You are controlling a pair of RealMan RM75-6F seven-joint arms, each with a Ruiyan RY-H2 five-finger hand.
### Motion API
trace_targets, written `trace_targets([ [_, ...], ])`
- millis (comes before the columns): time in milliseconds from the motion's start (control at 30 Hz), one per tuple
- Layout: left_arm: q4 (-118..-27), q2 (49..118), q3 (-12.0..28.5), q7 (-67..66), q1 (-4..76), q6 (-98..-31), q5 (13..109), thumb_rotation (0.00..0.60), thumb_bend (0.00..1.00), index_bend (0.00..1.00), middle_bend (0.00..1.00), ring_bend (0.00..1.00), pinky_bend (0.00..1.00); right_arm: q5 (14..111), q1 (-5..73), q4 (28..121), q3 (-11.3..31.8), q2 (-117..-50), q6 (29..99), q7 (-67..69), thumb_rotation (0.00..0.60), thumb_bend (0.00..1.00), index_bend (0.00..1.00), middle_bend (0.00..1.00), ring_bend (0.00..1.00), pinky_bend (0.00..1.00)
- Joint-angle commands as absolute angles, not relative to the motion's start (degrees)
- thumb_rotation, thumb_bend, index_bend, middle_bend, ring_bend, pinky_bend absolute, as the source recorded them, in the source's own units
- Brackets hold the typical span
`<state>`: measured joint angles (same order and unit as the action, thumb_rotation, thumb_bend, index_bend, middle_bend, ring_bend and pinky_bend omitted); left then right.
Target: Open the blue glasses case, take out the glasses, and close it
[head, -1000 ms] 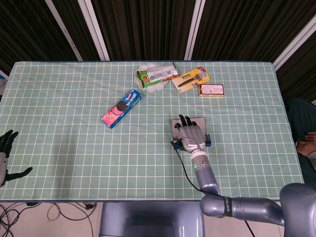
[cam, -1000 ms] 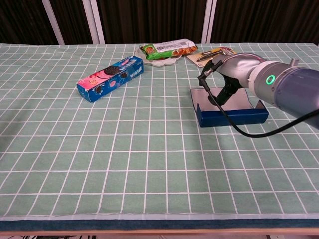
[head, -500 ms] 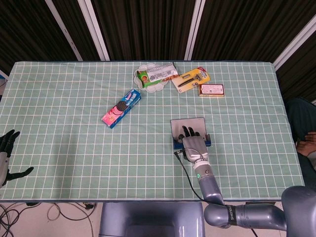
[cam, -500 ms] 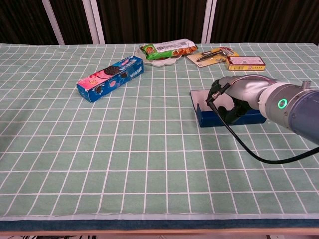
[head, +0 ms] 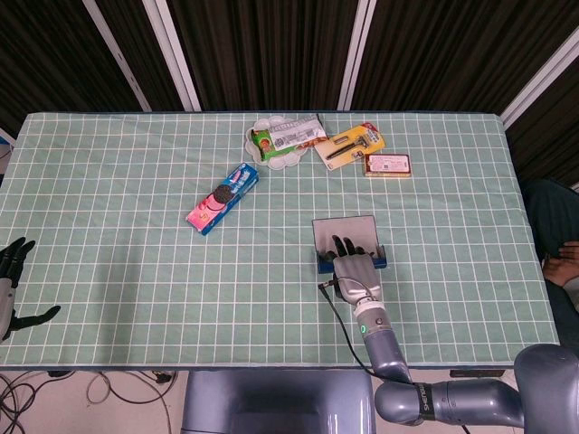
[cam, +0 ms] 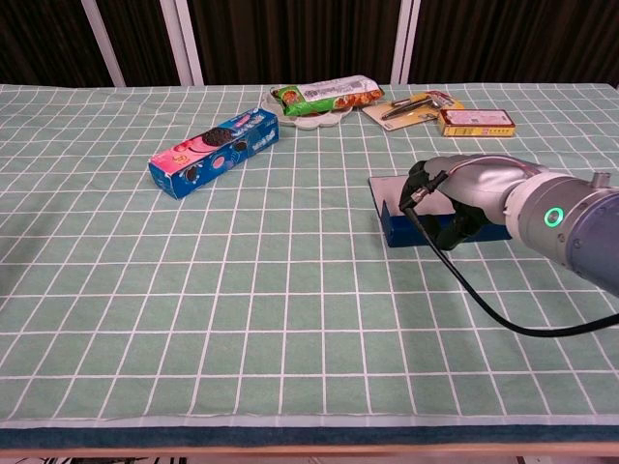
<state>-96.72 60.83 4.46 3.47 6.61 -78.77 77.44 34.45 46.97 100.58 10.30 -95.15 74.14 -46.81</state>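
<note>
1. Since a second ago, the right hand (head: 355,268) has drawn back toward the robot, from over the middle of the case (head: 348,242) to its near edge.
2. That hand now lies over the near blue wall of the case (cam: 423,230), its dark fingers (head: 346,246) reaching over the wall into the tray.
3. Whether those fingers grip anything cannot be told: the hand hides the inside of the case in both views.
4. In the chest view the right hand (cam: 462,193) is curled down over the case front, with a black cable (cam: 464,285) trailing from the wrist across the cloth.
5. Case position: it sits open on the table (head: 136,271), right of centre, with its grey lid (head: 343,229) lying flat on the far side.
6. No glasses show in either view.
7. At the near left edge of the table the left hand (head: 11,282) hangs with its fingers apart and nothing in them, unmoved from before.
8. A cookie box (head: 223,197) lies left of the case and well apart from it.
9. Along the far side lie a green snack pack (head: 288,136) on a white plate (head: 268,155), a carded razor (head: 348,145) and a small orange box (head: 388,164).
</note>
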Motion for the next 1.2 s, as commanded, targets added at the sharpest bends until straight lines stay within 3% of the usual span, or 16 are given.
trace_targets([
  [33, -96.7, 60.8, 4.4, 3.5, 6.6, -78.8, 77.5, 0.6, 0.03, 0.0, 0.0, 0.0, 0.0, 37.1, 46.7, 100.2, 10.1, -95.2, 74.4, -45.9, 0.6, 0.74, 0.26, 0.0, 0.0, 0.19],
  [600, -96.8, 60.8, 4.4, 3.6, 6.6, -78.7, 77.5, 0.6, 0.03, 0.0, 0.0, 0.0, 0.0, 37.2, 45.4, 98.8, 8.9, -95.9, 74.0, -47.6, 0.6, 0.74, 0.26, 0.0, 0.0, 0.19],
  [1200, -97.0, 60.7, 4.2, 3.7, 6.6, -78.7, 77.7, 0.6, 0.03, 0.0, 0.0, 0.0, 0.0, 42.6, 41.4, 104.1, 4.0, -94.6, 77.6, -49.5, 0.6, 0.75, 0.31, 0.0, 0.0, 0.19],
])
